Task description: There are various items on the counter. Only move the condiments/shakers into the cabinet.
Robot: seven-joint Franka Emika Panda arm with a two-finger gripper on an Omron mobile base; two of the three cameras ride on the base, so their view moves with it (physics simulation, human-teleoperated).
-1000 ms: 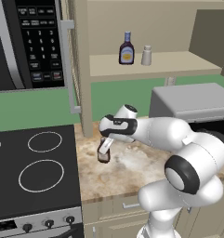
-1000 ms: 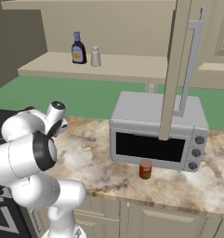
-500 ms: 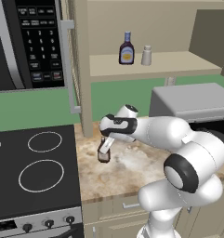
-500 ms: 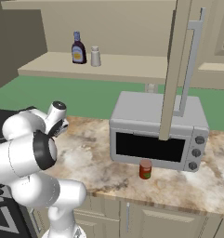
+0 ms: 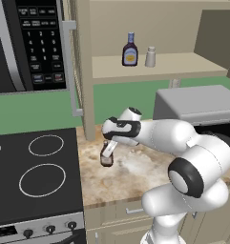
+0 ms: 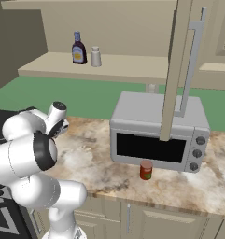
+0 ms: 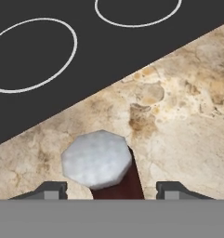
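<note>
Fingers (image 7: pixel 111 191) spread either side of the brown-red bottle (image 7: pixel 114 179) on the tabletop (image 7: pixel 178 121), not yet pinching; off-centre closing could tip it toward the stovetop (image 7: pixel 85 60) beyond.

Green wall (image 5: pixel 40 112); black stovetop (image 5: pixel 30 176); grey microwave (image 6: pixel 158 133); oven panel (image 5: pixel 37 45).
</note>
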